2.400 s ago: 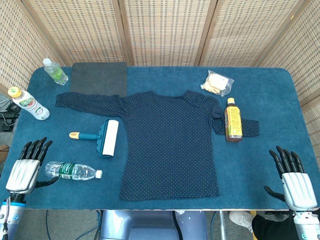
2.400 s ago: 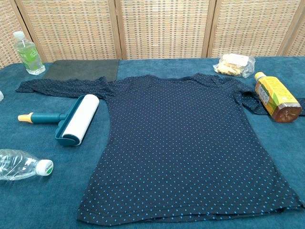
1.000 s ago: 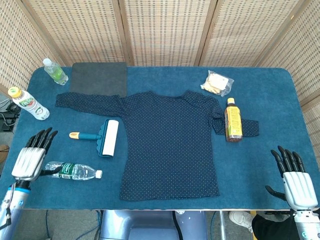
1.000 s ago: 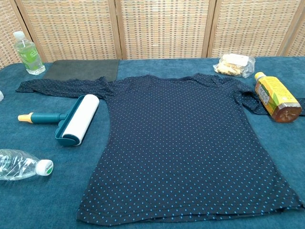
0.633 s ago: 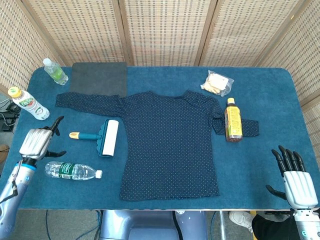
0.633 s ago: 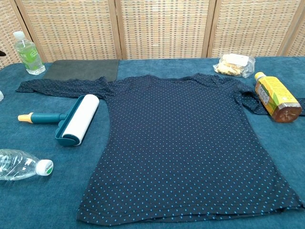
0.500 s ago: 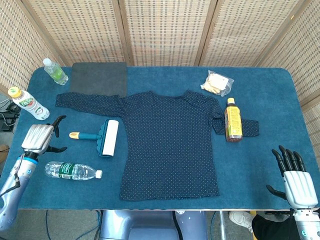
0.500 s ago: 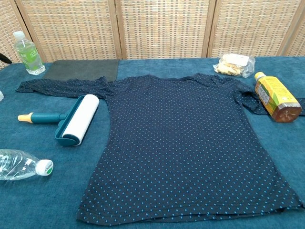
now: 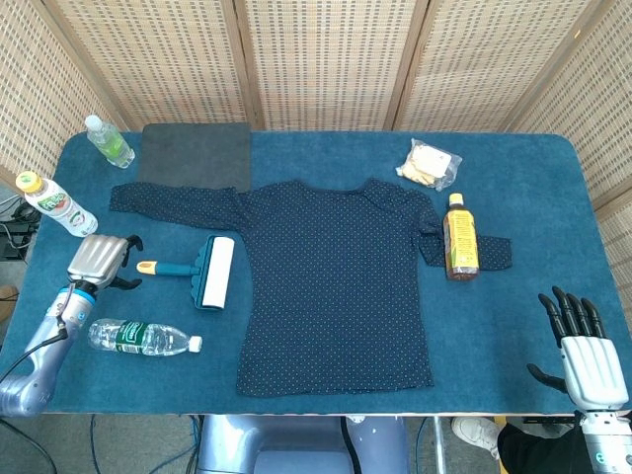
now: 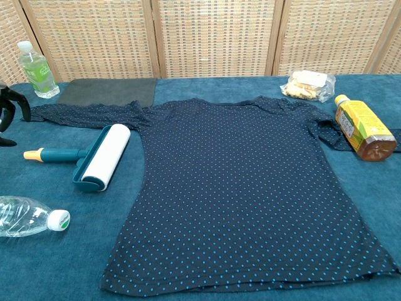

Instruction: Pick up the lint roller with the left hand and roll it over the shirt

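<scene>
The lint roller (image 9: 202,271) (image 10: 94,157) lies on the blue table left of the shirt, its white roll toward the shirt and its teal handle with a yellow tip (image 9: 146,267) pointing left. The dark dotted shirt (image 9: 336,281) (image 10: 244,188) is spread flat in the middle. My left hand (image 9: 99,261) (image 10: 7,113) hovers just left of the handle tip, empty, fingers bent downward and apart. My right hand (image 9: 583,351) hovers open over the table's near right corner, fingers spread; the chest view does not show it.
A clear water bottle (image 9: 143,338) lies near the left front edge. Two more bottles (image 9: 57,205) (image 9: 109,141) stand at the far left. A dark grey cloth (image 9: 196,153) lies behind the sleeve. A tea bottle (image 9: 459,237) and a snack bag (image 9: 430,164) sit at the right.
My left hand has come down from the near left edge and moved forward and right to just beside the roller's handle tip. The right hand and objects stayed put.
</scene>
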You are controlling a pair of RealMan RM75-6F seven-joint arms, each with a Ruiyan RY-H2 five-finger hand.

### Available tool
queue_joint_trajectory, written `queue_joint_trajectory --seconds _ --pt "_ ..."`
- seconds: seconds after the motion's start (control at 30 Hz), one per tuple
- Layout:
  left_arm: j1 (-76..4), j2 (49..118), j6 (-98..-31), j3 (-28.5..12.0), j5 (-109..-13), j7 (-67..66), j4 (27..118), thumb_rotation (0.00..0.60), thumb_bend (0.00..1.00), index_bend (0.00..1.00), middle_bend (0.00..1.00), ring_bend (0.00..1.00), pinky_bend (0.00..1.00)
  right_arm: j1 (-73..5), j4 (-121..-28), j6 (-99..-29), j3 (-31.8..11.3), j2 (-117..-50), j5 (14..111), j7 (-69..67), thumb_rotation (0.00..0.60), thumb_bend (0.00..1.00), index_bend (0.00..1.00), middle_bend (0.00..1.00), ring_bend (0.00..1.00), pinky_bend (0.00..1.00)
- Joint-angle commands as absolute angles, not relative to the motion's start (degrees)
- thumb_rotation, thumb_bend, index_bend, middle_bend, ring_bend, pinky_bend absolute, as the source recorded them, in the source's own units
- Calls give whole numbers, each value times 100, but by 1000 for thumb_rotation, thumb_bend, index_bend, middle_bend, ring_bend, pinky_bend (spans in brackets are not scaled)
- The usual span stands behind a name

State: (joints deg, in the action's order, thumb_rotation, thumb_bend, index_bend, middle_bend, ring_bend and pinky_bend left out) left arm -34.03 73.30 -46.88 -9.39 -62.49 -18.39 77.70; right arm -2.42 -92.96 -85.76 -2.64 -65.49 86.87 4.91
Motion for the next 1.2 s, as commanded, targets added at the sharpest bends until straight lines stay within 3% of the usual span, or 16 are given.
queue_joint_trajectory --seconds 0.03,0.5,1.2 --pt "-3519 7504 -4594 -901 -6130 -1930 7605 600 230 397 621 525 584 -247 -9290 -8570 -266 -6556 8682 489 600 85 0 0 0 0" --pt "-3886 8038 -4417 -805 -5707 -2313 7089 600 231 411 830 647 639 -245 -9225 -8602 -299 -6575 8656 406 600 86 0 0 0 0" --pt "-4206 8497 -4300 -607 -5443 -2624 6601 600 232 477 836 650 643 -244 -9197 -8619 -305 -6587 8659 362 600 85 0 0 0 0"
